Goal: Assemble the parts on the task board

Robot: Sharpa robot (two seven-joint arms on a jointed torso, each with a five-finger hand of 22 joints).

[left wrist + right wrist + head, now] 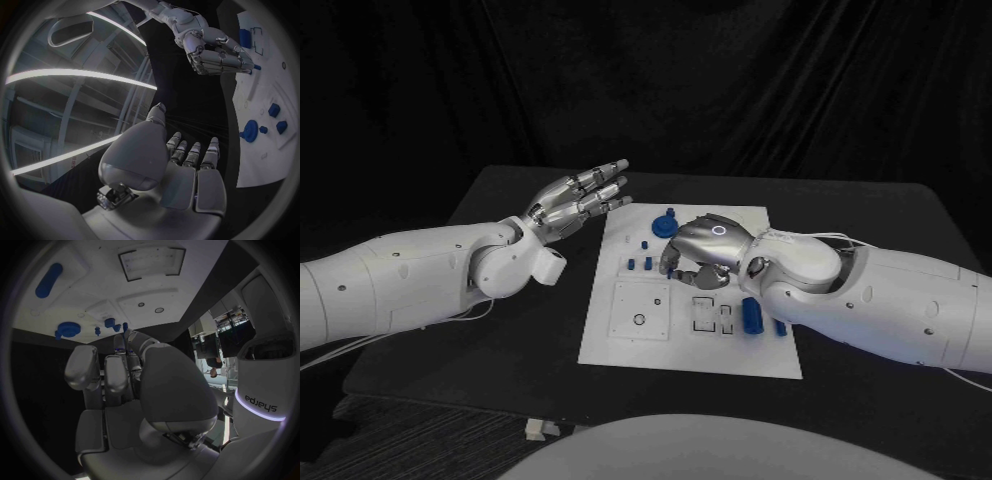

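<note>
The white task board point(661, 340) lies in the middle of the table. A round blue part point(666, 226) stands near its far edge, small blue pegs point(636, 264) stand beside it, and a long blue part point(750, 315) lies at the board's right. My right hand point(707, 248) hovers low over the board's far half with its fingers curled down. In the left wrist view a small blue part point(256, 66) shows at the right hand's point(219, 52) fingertips; whether it is pinched I cannot tell. My left hand point(577, 202) is raised off the board's far left corner, fingers straight and apart, holding nothing.
The black table point(502, 300) extends left and right of the board, with bare room on both sides. Square recesses point(643, 310) mark the board's near half. A black curtain hangs behind the table.
</note>
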